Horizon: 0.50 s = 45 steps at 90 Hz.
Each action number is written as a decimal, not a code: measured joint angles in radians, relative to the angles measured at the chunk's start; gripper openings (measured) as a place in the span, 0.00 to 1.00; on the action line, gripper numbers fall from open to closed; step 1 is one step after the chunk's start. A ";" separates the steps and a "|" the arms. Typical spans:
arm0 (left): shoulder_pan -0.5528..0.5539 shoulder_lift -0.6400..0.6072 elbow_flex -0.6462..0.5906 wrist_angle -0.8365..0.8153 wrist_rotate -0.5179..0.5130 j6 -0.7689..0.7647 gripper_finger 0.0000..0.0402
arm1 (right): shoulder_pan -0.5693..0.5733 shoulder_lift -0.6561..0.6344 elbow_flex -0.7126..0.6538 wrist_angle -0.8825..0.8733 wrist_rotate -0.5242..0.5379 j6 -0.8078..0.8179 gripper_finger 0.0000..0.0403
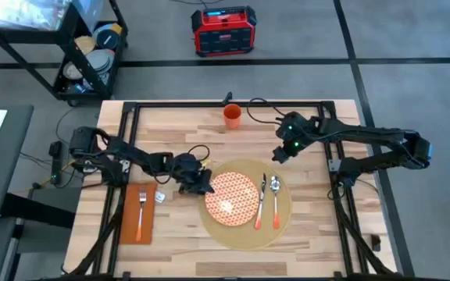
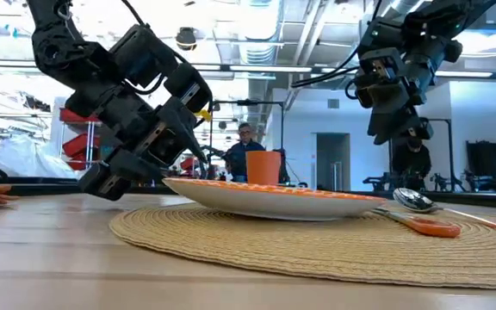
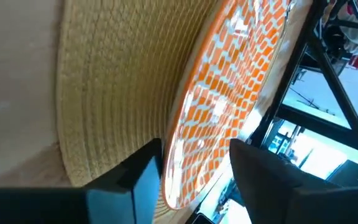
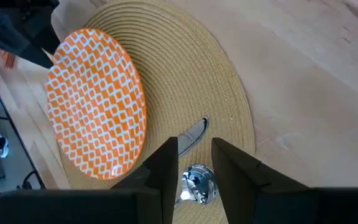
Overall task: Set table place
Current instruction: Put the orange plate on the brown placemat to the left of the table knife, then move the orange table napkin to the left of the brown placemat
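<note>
The round tan placemat (image 1: 281,226) lies flat on the light wood table (image 1: 170,125), with the orange-and-white plate (image 1: 231,197) resting on it. A knife (image 1: 261,199) and a spoon (image 1: 275,201) lie on the mat to the plate's right. My left gripper (image 3: 194,180) is low at the plate's left edge, open, with one finger on either side of the rim (image 3: 188,186). My right gripper (image 4: 194,155) hovers open just beyond the mat's far right edge, behind the spoon's bowl (image 4: 197,183), and holds nothing. My left gripper comes at the plate (image 2: 274,200) low from the table's left, its fingers slanting down toward the rim. The rim's left edge sits in the gap between the fingers. I cannot tell whether a finger touches it. The plate rests on the placemat (image 2: 317,245).
An orange napkin (image 1: 139,212) with a fork (image 1: 141,211) on it lies left of the mat, and a small white object (image 1: 161,198) is beside it. At the far edge stands an orange cup (image 1: 233,115). Black frame bars (image 1: 342,168) run along the table's sides.
</note>
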 joint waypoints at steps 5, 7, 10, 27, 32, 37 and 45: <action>0.004 -0.010 0.000 -0.014 0.006 0.015 0.46 | 0.000 0.000 0.000 0.000 -0.001 0.005 0.22; 0.005 -0.015 0.000 -0.025 0.011 0.023 0.46 | 0.000 0.000 0.000 0.000 -0.001 0.005 0.22; 0.007 -0.024 0.000 -0.045 0.022 0.037 0.46 | 0.000 0.000 0.000 0.000 -0.001 0.005 0.22; 0.009 -0.102 0.000 -0.243 0.028 0.102 0.46 | 0.000 0.000 0.000 0.001 -0.003 0.005 0.22; 0.009 -0.124 0.000 -0.315 0.024 0.120 0.46 | 0.000 0.000 0.000 0.004 -0.003 0.005 0.22; 0.009 -0.150 0.000 -0.383 0.022 0.134 0.46 | 0.000 0.000 0.000 0.004 -0.003 0.005 0.22; 0.009 -0.197 0.000 -0.481 0.021 0.163 0.46 | 0.000 0.000 0.000 0.006 -0.003 0.005 0.22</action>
